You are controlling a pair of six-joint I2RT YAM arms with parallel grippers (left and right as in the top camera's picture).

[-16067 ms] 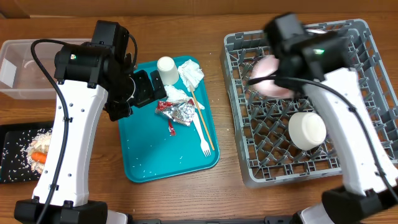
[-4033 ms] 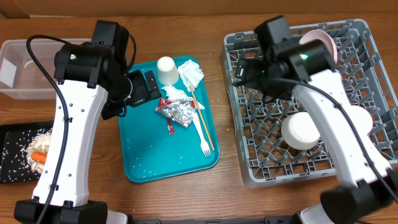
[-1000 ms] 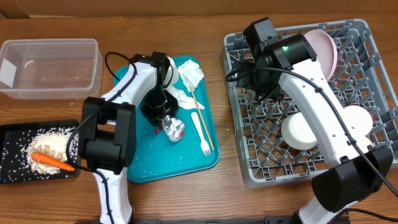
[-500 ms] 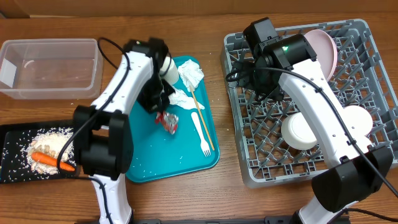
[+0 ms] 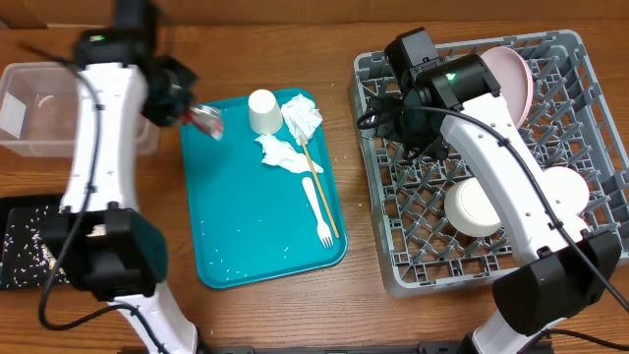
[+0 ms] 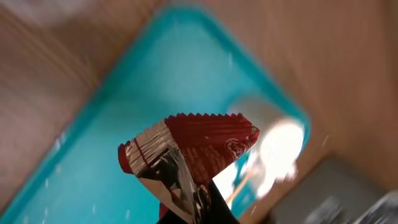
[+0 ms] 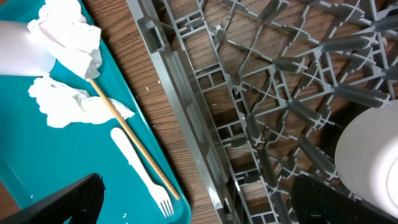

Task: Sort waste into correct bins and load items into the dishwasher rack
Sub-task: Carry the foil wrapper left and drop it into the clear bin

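Waste is being carried in the overhead view: a red-and-silver wrapper [image 5: 206, 120] is pinched in the left gripper [image 5: 193, 112] and held in the air over the left rim of the teal tray [image 5: 256, 246], just beside the clear tub [image 5: 49, 74]. The tub is judged to be where the wrapper is meant to go. It should therefore be brought fully over the opening and lowered between the walls before the jaws are parted, lest the light foil be dropped on the table [image 5: 324, 315]. On the teal tray one cup [image 5: 262, 110], two napkins [image 5: 302, 116], one fork [image 5: 319, 211] and one chopstick [image 5: 316, 177] are counted; whether a second stick lies along it cannot be told. In the rack [image 5: 369, 157] one plate [image 5: 513, 74] and two bowls [image 5: 477, 208] are counted, and one black tray [image 5: 20, 265] is seen at the lower left, mostly hidden by the arm. In the left wrist view the wrapper is seen gripped at its lower end, the jaws pressed together on it, with the teal tray blurred behind. In the right wrist view the right gripper [image 7: 199, 205] is held above the rack's left wall with its jaws spread wide and nothing between them.
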